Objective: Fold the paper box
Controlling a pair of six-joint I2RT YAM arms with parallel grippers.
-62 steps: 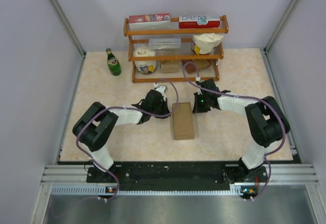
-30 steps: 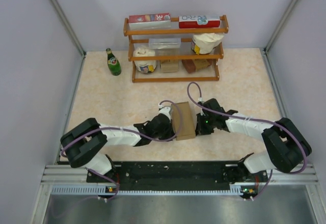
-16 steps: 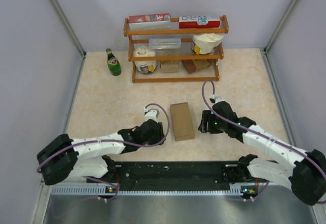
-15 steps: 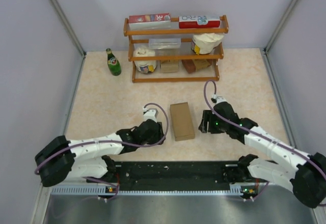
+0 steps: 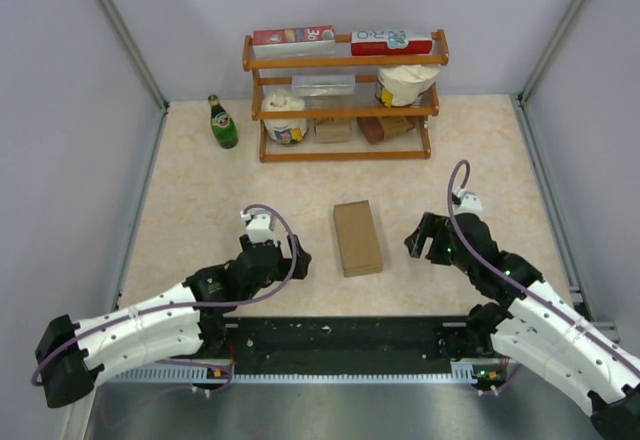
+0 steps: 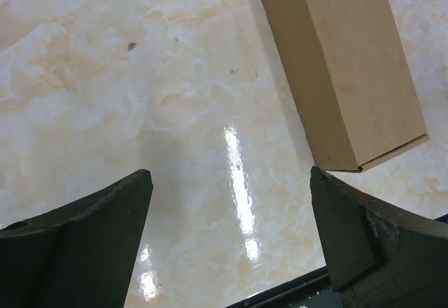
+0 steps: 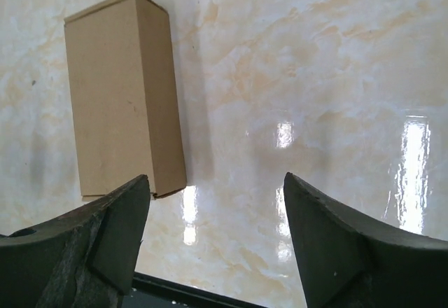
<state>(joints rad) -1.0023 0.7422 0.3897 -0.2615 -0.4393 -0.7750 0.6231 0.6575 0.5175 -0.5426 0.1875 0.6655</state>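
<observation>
L fingers [image 6: 84, 252] spread wide, nothing btwn them; R fingers [image 7: 336, 245] likewise spread, empty. Closed paper box [image 5: 357, 238] lies flat on table [image 5: 200, 190] btwn both arms, touching neither, wooden shelf rack [image 5: 345, 155] beyond.

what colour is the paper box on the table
Plain kraft brown with no print; the paper box shows best in the right wrist view.
</observation>
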